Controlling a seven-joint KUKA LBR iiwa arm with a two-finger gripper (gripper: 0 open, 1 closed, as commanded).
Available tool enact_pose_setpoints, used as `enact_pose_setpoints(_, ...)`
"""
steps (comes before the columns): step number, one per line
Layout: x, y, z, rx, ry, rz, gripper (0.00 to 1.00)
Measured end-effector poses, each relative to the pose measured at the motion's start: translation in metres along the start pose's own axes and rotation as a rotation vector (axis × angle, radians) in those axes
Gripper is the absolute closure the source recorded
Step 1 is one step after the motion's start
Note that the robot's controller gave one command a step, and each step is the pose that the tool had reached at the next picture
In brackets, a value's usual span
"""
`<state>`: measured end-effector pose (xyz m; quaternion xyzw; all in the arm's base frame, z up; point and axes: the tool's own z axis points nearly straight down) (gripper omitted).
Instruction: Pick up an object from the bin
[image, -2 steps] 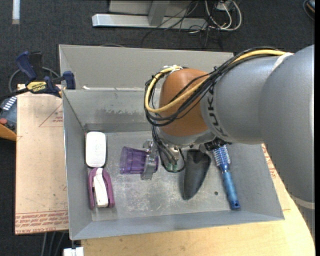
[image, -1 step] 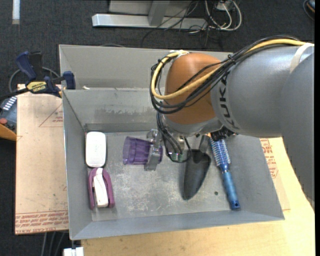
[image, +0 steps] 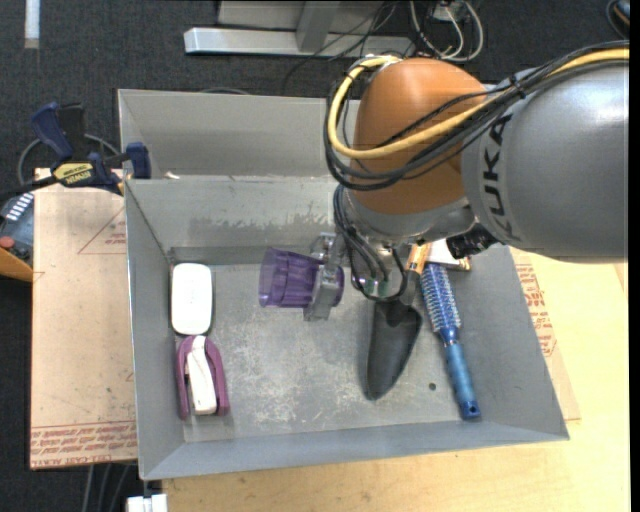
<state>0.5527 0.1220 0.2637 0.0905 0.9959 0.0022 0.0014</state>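
Observation:
My gripper (image: 328, 278) hangs low in the middle of the bin, under the arm's orange cover. A translucent purple cup (image: 285, 277) lies on its side directly to the gripper's left, its right end touching or overlapped by the gripper. A black, tapered, scoop-shaped thing (image: 388, 350) lies just right of and below the gripper, pointing toward the bin's front. A blue hairbrush (image: 447, 335) with a bristled head and a long handle lies to the right of the black thing.
At the bin's left wall lie a white rounded bar (image: 191, 297) and, in front of it, a purple and white stapler-like thing (image: 201, 376). The arm and its orange cover hide the bin's back right part.

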Motion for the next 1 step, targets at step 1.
enact_pose_setpoints(1, -0.0029, -0.0013, -0.0706, 0.001, 0.0, -0.01, 1.0)
